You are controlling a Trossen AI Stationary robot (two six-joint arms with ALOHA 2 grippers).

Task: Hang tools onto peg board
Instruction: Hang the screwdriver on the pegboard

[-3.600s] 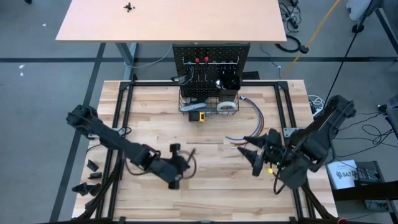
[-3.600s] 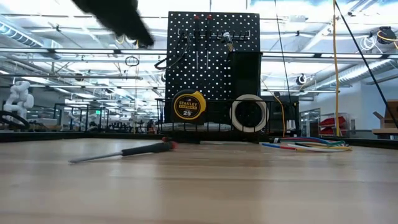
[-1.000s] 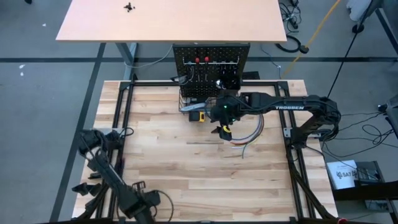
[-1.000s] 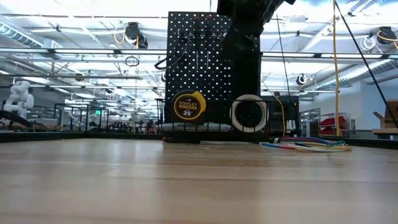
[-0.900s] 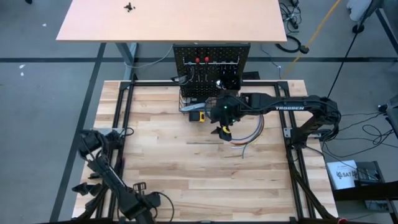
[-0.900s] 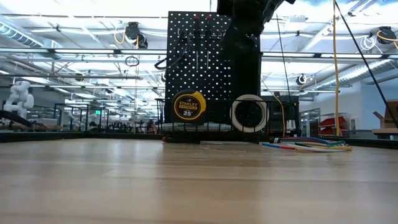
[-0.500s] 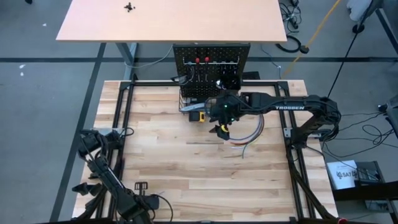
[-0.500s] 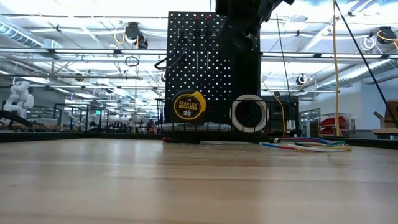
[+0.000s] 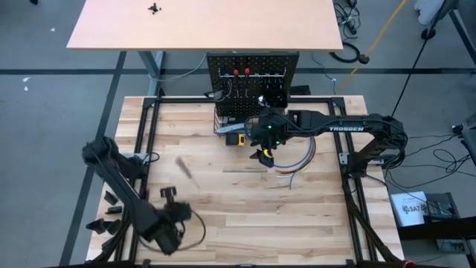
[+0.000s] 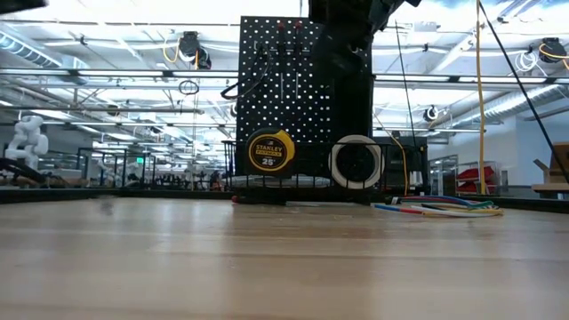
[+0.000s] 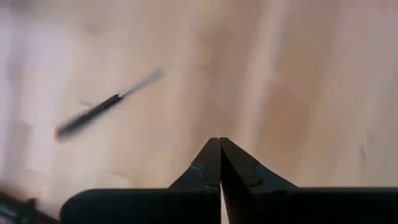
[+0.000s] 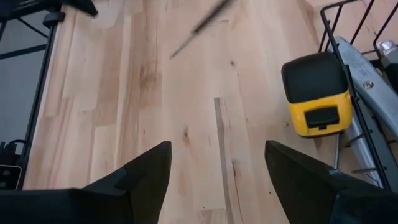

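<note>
Plainly, the screwdriver (image 9: pixel 184 167) moves loose and slantwise across the counter (image 9: pixel 223 201) beyond the left end effector (image 9: pixel 172 223), pinched shut and empty, nearer it than the right end effector (image 9: pixel 266 155), spread wide by the peg board (image 9: pixel 251 78).

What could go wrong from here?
1. The screwdriver is moving loose across the table, apart from the left gripper, whose fingers are shut on nothing. It may keep moving, and picking it up flat could be awkward.
2. The right gripper hangs open close to the tape measure and the wires. A move there could knock the tape measure or snag a wire.
</note>
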